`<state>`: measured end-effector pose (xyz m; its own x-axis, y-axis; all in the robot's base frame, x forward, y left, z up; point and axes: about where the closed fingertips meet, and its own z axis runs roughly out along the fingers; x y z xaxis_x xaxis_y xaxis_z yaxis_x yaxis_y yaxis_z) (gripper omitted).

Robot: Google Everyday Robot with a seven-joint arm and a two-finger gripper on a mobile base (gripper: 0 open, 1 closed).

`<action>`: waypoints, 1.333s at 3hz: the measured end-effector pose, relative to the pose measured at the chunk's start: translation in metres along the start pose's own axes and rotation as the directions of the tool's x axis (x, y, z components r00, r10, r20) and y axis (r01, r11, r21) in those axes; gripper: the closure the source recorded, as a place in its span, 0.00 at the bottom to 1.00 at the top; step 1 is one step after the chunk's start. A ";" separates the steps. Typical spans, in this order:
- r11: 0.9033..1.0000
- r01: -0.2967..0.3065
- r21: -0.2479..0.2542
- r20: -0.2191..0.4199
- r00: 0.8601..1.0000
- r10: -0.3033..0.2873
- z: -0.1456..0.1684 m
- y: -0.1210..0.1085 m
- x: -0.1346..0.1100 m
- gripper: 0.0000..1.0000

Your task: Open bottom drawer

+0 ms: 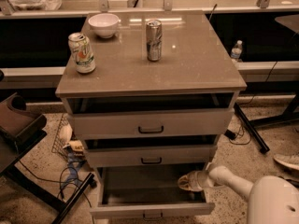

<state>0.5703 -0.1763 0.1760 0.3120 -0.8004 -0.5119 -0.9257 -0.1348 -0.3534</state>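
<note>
The bottom drawer [152, 210] of the grey-beige cabinet is pulled far out at the bottom of the camera view. Its dark inside shows, and its small dark handle [152, 215] sits at the frame's lower edge. My gripper [186, 182] is at the end of the white arm [233, 183] coming in from the lower right. It sits inside the drawer near its right wall, above the floor of the drawer. The middle drawer [150, 155] and top drawer [150, 123] stand slightly out.
On the cabinet top [187, 64] stand a white bowl [103, 24], a green-and-white can [81, 53] and a silver can [153, 39]. A dark chair [18, 129] and cables [70, 171] lie at the left. A black stand leg [251, 128] is at the right.
</note>
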 end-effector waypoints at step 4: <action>0.991 -0.034 -0.129 -0.211 0.978 0.006 -0.032 0.065 0.008 1.00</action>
<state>0.5057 -0.2105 0.1739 0.2544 -0.9063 -0.3375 -0.9555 -0.1817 -0.2324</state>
